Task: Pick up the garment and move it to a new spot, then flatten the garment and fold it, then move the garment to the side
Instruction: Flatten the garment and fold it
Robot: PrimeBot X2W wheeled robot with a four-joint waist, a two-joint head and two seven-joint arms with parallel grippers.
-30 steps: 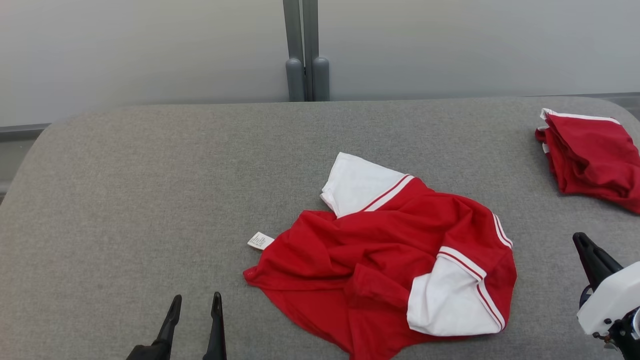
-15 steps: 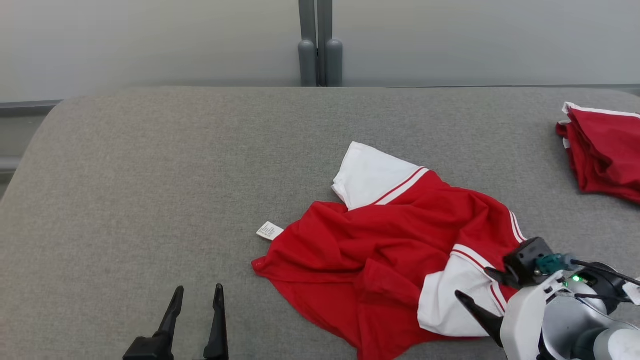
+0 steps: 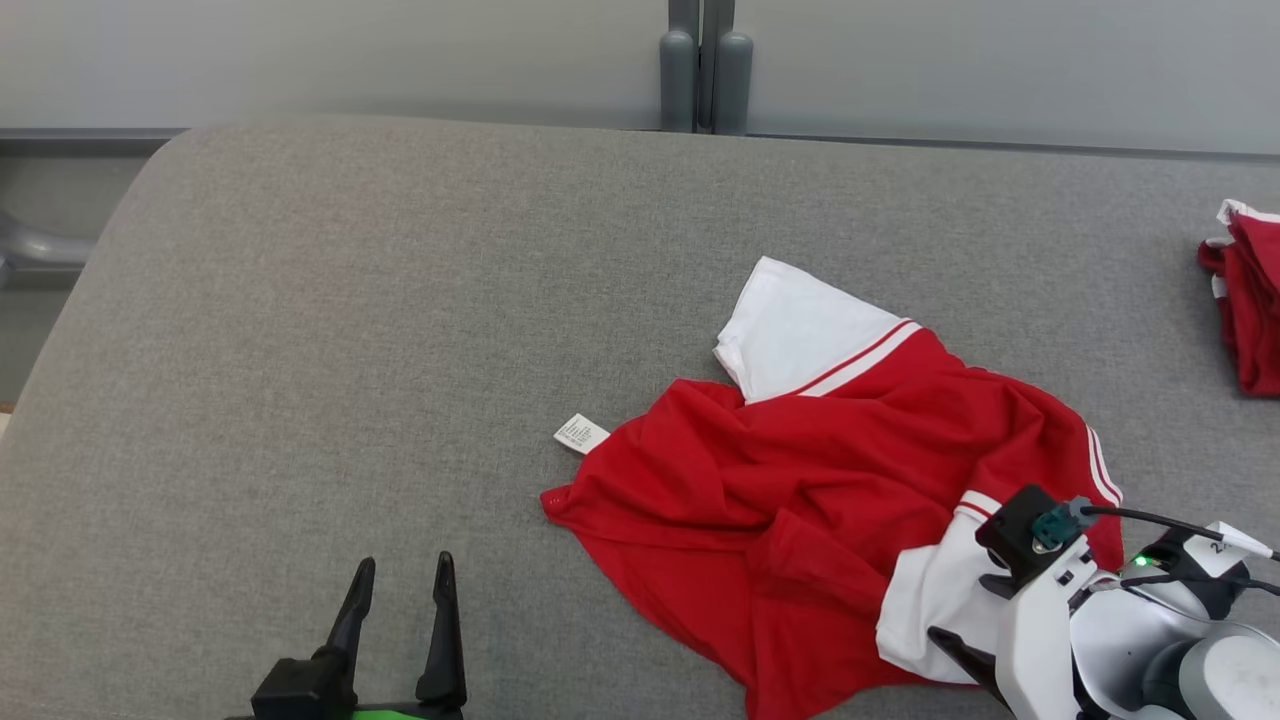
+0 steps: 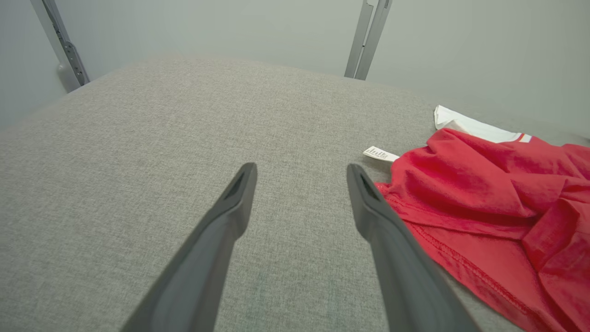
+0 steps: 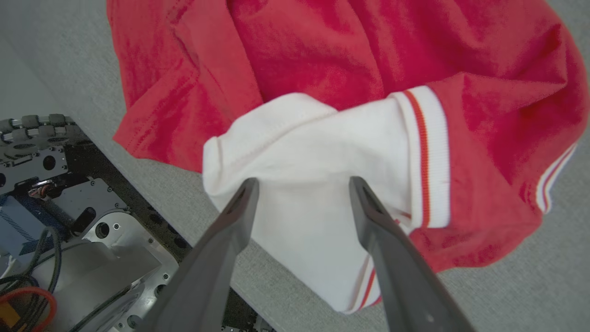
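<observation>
**Item.** Garment (image 3: 820,500): a red jersey with white sleeves and red-and-white trim. It lay crumpled right of centre on the table (image 3: 350,300), towards the near edge. The far sleeve (image 3: 800,325) pointed away from the robot. The near sleeve (image 5: 313,216) lay folded at the heap's near right corner. A small white label (image 3: 580,434) stuck out at the garment's left edge, flat on the table.

**Tools.** The left gripper (image 3: 404,562) was released and empty, jaws apart, over bare table to the left of the garment and apart from it. The right gripper (image 5: 302,184) was likewise released, its two fingers spread over the near sleeve and clasping nothing. Whether the tips touched the fabric could not be told. In the head view the right arm's pale wrist housing (image 3: 1040,640) covered part of that sleeve.

**Other.** A second red garment (image 3: 1245,320), bunched and edged in white, sat at the table's far right. It was well apart from the first and cut by the frame edge.

**By view.** The right wrist view gave the near sleeve's hem stitching and, past the table's near edge, the robot's base (image 5: 60,207) with dark plates and cables. The left wrist view gave the label and the garment's hemmed left border from a low angle.

**Setting.** The table was covered in grey woven fabric and had rounded corners. Behind it stood pale grey wall panels (image 3: 300,50), joined at a pair of grey posts (image 3: 705,60).
</observation>
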